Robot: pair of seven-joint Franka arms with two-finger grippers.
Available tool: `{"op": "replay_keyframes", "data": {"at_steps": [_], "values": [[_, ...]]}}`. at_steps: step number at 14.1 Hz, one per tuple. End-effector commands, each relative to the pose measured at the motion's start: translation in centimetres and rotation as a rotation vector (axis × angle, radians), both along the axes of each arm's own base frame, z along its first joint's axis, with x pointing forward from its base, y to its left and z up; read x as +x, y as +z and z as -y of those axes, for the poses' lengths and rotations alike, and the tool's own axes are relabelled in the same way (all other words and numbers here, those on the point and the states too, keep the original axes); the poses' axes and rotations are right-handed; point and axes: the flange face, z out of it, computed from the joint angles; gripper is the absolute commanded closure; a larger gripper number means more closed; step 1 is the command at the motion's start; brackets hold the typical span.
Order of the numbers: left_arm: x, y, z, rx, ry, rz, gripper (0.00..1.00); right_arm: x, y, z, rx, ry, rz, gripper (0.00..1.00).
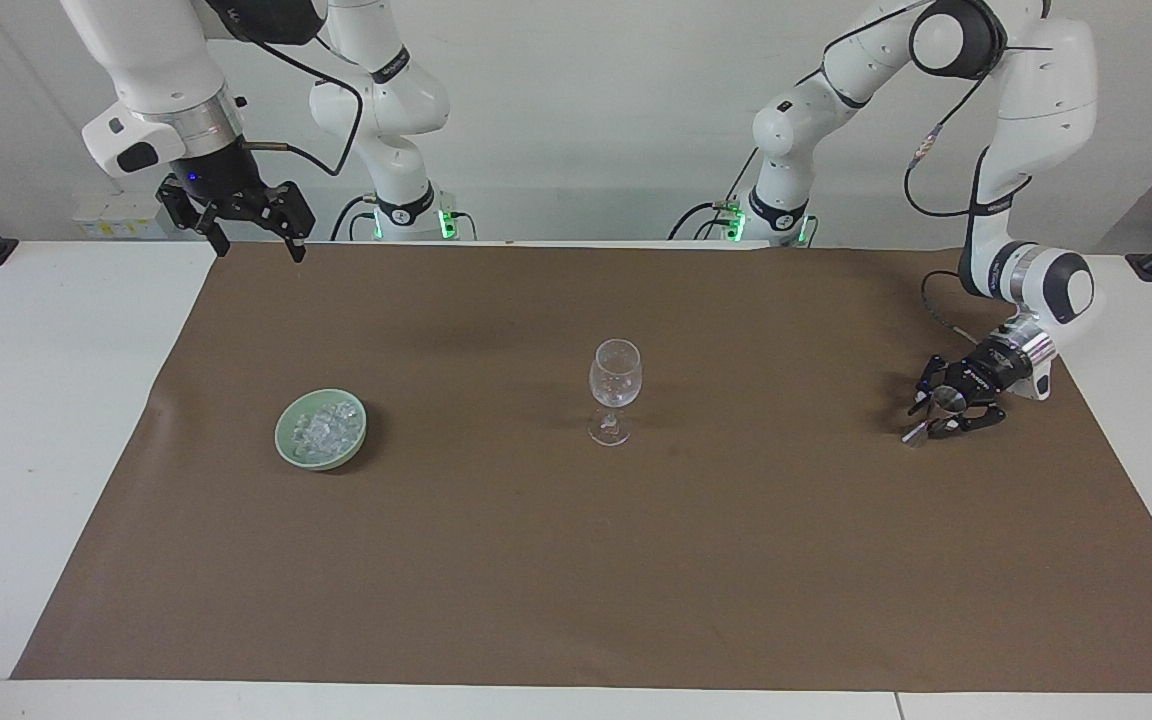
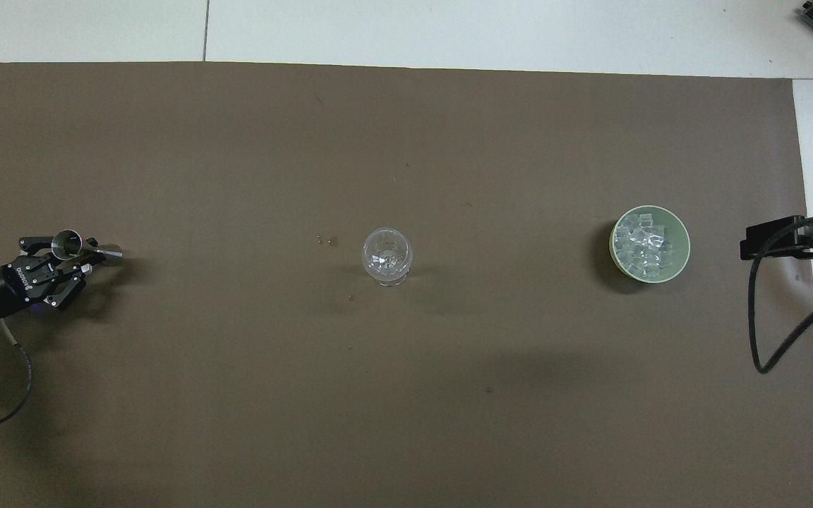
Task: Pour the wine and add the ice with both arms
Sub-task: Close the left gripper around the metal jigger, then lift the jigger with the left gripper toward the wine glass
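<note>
Left gripper (image 1: 944,412) down at the brown mat (image 1: 576,560) toward the left arm's end of the table, fingers closing in on the small metal jigger (image 1: 946,400); jigger upright, lower end touching the mat. Same move seen from overhead (image 2: 71,257), fingers still closing around the jigger's waist.
Right gripper (image 1: 254,232) up in the air over the mat's edge at the right arm's end, fingers spread wide, holding nothing. Right arm waiting.
Wine glass (image 1: 614,390) upright mid-mat, well apart from both grippers.
Ice (image 1: 324,428) piled in pale green bowl (image 1: 288,448) toward the right arm's end, level with the glass. Ice (image 2: 643,243) clear chunks, all inside bowl (image 2: 682,261).
</note>
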Motion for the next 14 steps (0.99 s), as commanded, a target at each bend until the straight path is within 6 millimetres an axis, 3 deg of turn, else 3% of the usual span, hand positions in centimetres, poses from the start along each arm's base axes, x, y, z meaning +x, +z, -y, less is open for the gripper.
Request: {"op": "replay_keyframes", "data": {"at_steps": [1,3,8,14], "values": [[0.0,0.0,0.1,0.004,0.022,0.013,0.92,-0.6,0.0,-0.1,0.013,-0.004,0.007,0.00],[0.1,0.1,0.2,-0.005,0.028,0.013,1.00,-0.6,0.0,-0.1,0.013,-0.004,0.007,0.00],[0.5,0.4,0.5,-0.006,0.019,0.021,1.00,-0.6,0.0,-0.1,0.013,-0.004,0.007,0.00],[3.3,3.0,4.4,0.019,-0.023,0.069,1.00,-0.6,0.0,-0.1,0.013,-0.004,0.007,0.00]]}}
